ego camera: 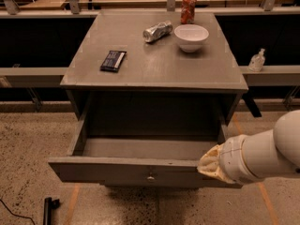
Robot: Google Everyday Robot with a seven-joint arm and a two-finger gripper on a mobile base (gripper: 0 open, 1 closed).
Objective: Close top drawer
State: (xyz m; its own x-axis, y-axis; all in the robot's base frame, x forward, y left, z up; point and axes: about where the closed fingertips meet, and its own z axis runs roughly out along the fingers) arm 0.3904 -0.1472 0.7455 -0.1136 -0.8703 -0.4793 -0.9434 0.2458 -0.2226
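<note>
The drawer (126, 170) of the grey cabinet (154, 74) stands pulled far out. Its inside (150, 148) holds nothing that I can see. A small metal knob (150, 176) sits at the centre of its flat front panel. My gripper (209, 165) is at the end of the white arm (262, 153), which comes in from the right. Its tan end is at the top edge of the front panel, near the drawer's right front corner. No lower drawers can be seen below the open one.
On the cabinet top lie a black packet (113, 60), a crushed silver can (157, 31), a white bowl (191, 35) and a red can (189, 8). A small bottle (257, 60) stands on the right ledge. A black object (48, 207) lies on the floor at the front left.
</note>
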